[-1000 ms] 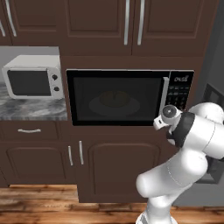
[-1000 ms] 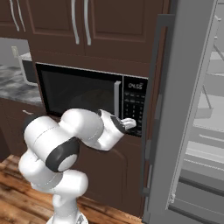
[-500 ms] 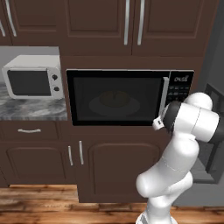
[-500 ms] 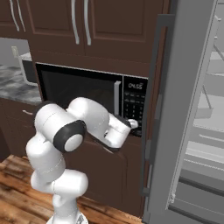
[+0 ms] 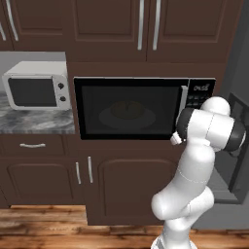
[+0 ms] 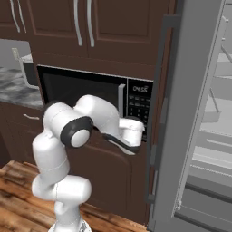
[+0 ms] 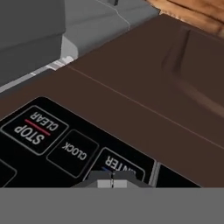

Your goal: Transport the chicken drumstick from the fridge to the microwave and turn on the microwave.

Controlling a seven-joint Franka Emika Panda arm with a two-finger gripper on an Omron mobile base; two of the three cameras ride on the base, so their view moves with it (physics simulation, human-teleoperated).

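Dark fingertips of the gripper [image 7: 112, 179] are pinched together with nothing between them, a clenched empty poke pose, sitting right on the ENTER key [image 7: 117, 165] of the keypad [image 6: 137, 105]. Shut jaws make one blunt point, good for pressing a single button without hitting its neighbours. CLOCK key [image 7: 74, 151] is just beside ENTER, STOP/CLEAR key [image 7: 35, 129] one further along the same row, both untouched. Hand view is rolled, so labels read upside down.

Relative to the microwave [image 5: 131, 108]: keypad is at its right end past the door handle [image 5: 183, 103]; the wrist reaches in from below and front, arm folded tight against the cabinet doors [image 5: 121, 185] under it. Microwave door looks closed, with a round plate [image 5: 127, 115] dimly visible behind the glass and a darker lump on it, probably the drumstick [image 5: 127, 109], too dim to be sure.

Fridge [image 6: 199, 118] stands immediately right of the microwave, door swung open toward the robot, pale shelves showing. White oven [image 5: 36, 90] sits on the counter [image 5: 34, 121] left of the microwave, not involved.

Judgement: transport looks done, this is the start-button step; main risk is slipping onto CLOCK or pressing too lightly.
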